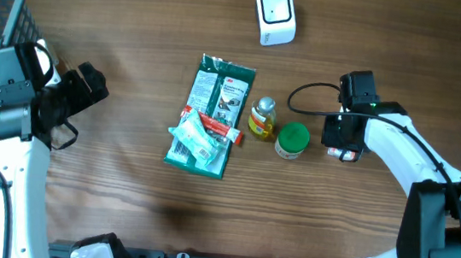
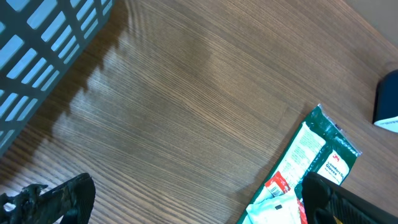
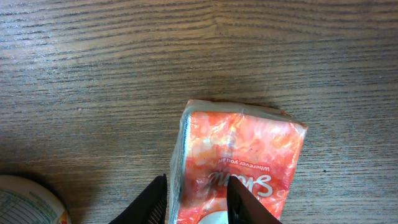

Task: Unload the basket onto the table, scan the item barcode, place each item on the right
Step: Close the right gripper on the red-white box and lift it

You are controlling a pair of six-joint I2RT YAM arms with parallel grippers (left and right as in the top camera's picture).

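Just a glossy orange-red wrapped packet (image 3: pixel 244 149).

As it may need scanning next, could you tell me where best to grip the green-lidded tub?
Probably from above, across the upright green-lidded tub, fingers on its near and far sides: the yellow bottle crowds its left, the right gripper its right.

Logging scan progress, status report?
Left gripper open, empty. Right gripper straddling tissue pack on table, grip unclear. Barcode scanner unobstructed.

Orange/white pkt (image 3: pixel 242 155), green pouch (image 1: pixel 216 102), white scanner (image 1: pixel 275 15), brown wood-grain table (image 1: pixel 139 16).
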